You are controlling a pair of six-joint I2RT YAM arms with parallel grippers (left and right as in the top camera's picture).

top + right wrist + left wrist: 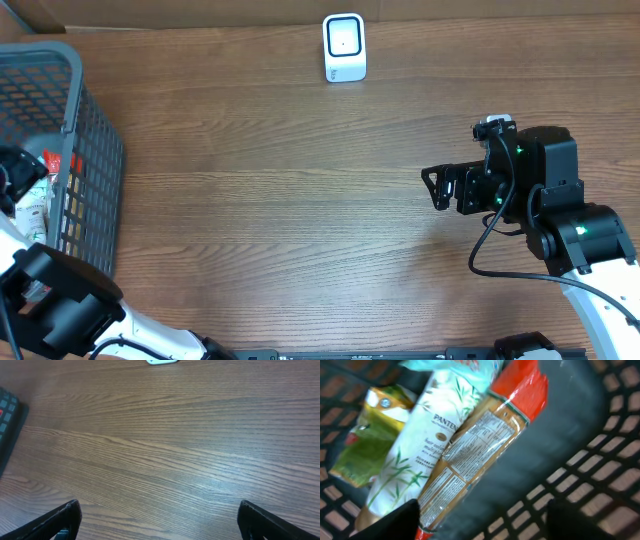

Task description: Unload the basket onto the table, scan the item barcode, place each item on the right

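In the left wrist view, several items lie in a dark mesh basket (600, 470). They include an orange-red packet (480, 450) with a printed label facing up, a white Pantene tube (415, 455) and a green-yellow pouch (370, 440). My left gripper (485, 525) hangs open just over them, and the packet's lower end lies against the left finger (395, 522). The white scanner (344, 47) stands at the table's far edge. My right gripper (437, 188) is open over bare wood at the right, nothing between its fingers (55, 522).
The grey basket (75, 60) fills the left edge of the table, with the left arm (60, 300) reaching into it from the front. A light blue pack (455, 365) lies at the top of the pile. The basket's corner (7, 415) shows at the right wrist view's left.
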